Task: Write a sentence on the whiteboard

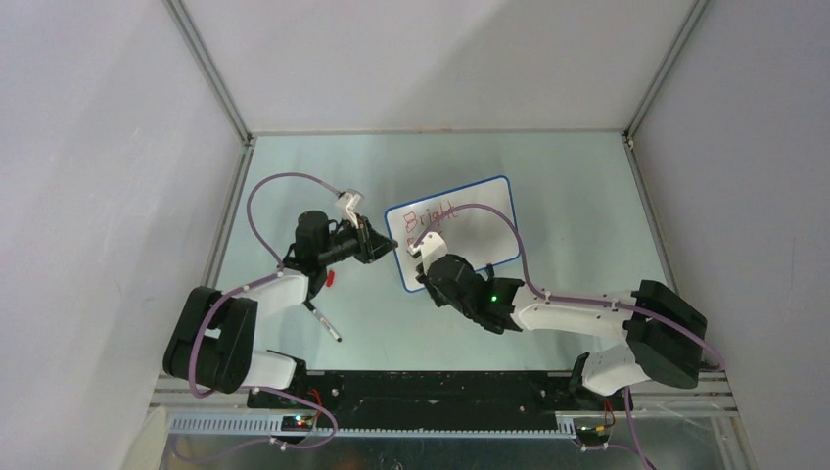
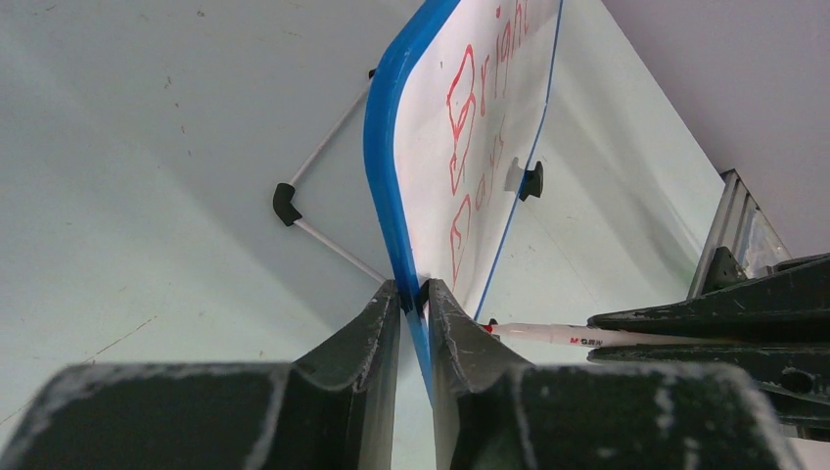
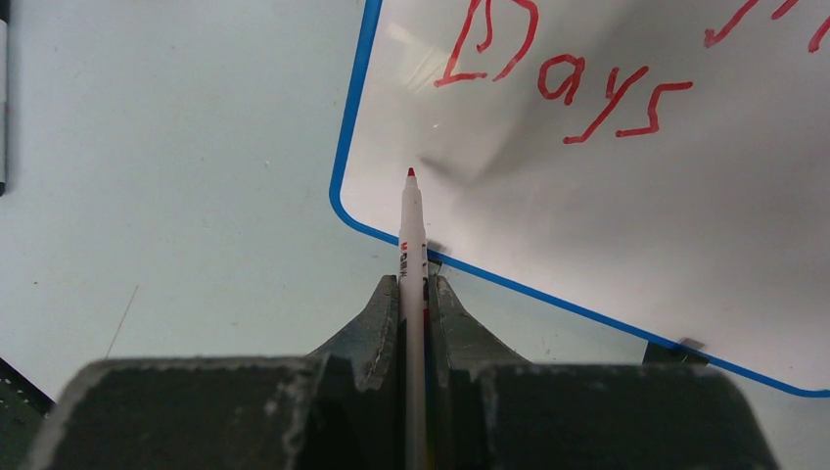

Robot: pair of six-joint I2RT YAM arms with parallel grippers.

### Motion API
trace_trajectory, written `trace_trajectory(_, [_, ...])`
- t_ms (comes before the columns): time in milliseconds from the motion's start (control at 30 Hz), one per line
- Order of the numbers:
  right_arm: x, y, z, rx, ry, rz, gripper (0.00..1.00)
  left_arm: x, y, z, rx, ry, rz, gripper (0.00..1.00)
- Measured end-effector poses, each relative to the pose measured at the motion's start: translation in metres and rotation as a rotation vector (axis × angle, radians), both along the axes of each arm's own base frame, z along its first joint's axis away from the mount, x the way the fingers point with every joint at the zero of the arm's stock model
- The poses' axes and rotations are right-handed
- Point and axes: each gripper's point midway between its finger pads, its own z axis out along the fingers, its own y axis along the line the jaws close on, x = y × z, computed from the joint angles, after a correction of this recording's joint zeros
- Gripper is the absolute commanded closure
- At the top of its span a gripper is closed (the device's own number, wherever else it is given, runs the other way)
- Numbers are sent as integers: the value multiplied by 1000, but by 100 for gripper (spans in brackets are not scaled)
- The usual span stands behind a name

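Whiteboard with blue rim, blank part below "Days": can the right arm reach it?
Likely yes: the white red-tipped marker in the right gripper points there, nothing between; the left gripper clamps the whiteboard.

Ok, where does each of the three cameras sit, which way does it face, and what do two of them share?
Top external: above and behind the arm bases, looking down on the table; left arm and right arm reach the whiteboard.
Left wrist: on the left wrist, looking along the left gripper, shut on the board's blue rim.
Right wrist: on the right wrist, looking along the right gripper, shut on a red marker aimed at the board.
Shared: both wrist views show the red sentence and the marker.
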Motion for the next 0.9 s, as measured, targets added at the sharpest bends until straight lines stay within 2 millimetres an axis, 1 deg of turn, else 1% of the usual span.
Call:
trace_trajectory(133, [0, -3, -6, -22, 13, -2, 100, 0, 0, 0, 0, 0, 0, 79])
trace_trajectory(533, [0, -5, -13, -40, 30, -4, 100, 0, 0, 0, 1, 2, -1, 79])
trace_trajectory(900, [5, 0, -8, -27, 33, -7, 100, 0, 0, 0, 1, 3, -1, 78])
